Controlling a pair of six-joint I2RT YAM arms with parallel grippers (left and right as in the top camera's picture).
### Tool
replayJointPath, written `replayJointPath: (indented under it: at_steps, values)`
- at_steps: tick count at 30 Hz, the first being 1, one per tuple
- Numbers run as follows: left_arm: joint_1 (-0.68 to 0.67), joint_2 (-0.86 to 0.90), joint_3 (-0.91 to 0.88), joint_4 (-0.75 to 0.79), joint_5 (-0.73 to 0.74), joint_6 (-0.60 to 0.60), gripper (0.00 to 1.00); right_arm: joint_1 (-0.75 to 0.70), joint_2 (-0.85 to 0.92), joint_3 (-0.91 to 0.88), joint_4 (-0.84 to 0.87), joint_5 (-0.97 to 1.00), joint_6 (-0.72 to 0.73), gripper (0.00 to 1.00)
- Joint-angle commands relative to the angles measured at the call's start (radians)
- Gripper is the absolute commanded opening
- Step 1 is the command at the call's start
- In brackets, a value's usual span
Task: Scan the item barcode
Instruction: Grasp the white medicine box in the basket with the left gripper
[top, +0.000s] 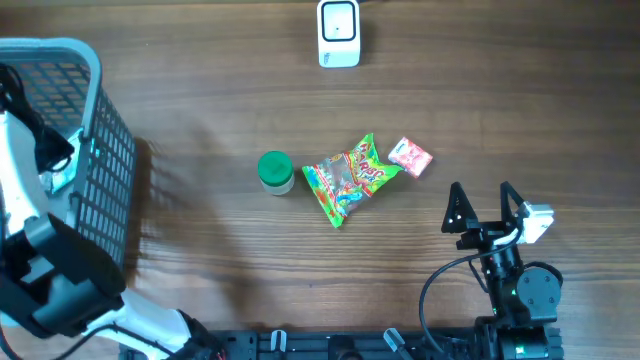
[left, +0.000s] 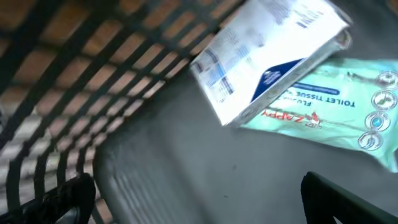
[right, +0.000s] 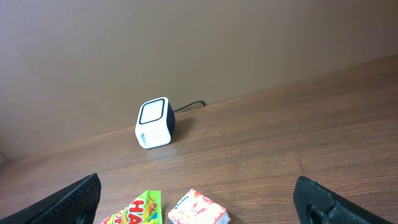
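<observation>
The white barcode scanner stands at the table's far edge and shows in the right wrist view too, scanner. Mid-table lie a green-lidded jar, a colourful candy bag and a pink packet. My right gripper is open and empty, near the pink packet. My left gripper is open inside the basket, above its grey floor. A white-and-blue box lies there on a green toilet tissue pack. Neither touches the fingers.
The dark mesh basket fills the table's left side, with the left arm reaching into it. A cable runs from the scanner towards the wall. Bare wood lies between the scanner and the items.
</observation>
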Motion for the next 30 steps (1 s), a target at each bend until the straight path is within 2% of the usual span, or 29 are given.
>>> replayJointPath:
  at_steps: [1,9,11,14,16,17,19,20,23,26,30]
  values:
    - [0.006,0.079,-0.006,0.064,0.011,0.249,1.00,-0.002,-0.006,-0.001,0.003,0.010,0.006,1.00]
    - [0.012,0.205,-0.006,0.214,0.000,0.294,1.00,-0.002,-0.006,-0.001,0.003,0.010,0.006,1.00]
    - [0.023,0.236,-0.006,0.225,0.001,0.298,0.94,-0.002,-0.006,-0.001,0.003,0.010,0.006,1.00]
    - [0.040,0.282,-0.006,0.224,0.000,0.372,0.94,-0.002,-0.006,-0.001,0.003,0.010,0.006,1.00]
    - [0.046,0.296,-0.006,0.237,0.001,0.379,0.93,-0.002,-0.006,-0.001,0.003,0.010,0.006,1.00]
    - [0.047,0.296,-0.006,0.246,0.001,0.379,0.89,-0.002,-0.006,-0.001,0.003,0.010,0.006,1.00]
    - [0.051,0.296,-0.006,0.267,0.001,0.380,0.71,-0.002,-0.006,-0.001,0.003,0.010,0.006,1.00]
    - [0.053,0.296,-0.006,0.275,0.001,0.380,0.65,-0.002,-0.006,-0.001,0.003,0.010,0.006,1.00]
    - [0.058,0.296,-0.006,0.285,0.002,0.380,0.29,-0.002,-0.006,-0.001,0.003,0.010,0.006,1.00]
    - [0.060,0.296,-0.006,0.285,0.000,0.380,0.27,-0.002,-0.006,-0.001,0.003,0.010,0.006,1.00]
    - [0.045,0.288,-0.001,0.263,0.000,0.380,0.15,-0.002,-0.006,-0.001,0.003,0.010,0.006,1.00]
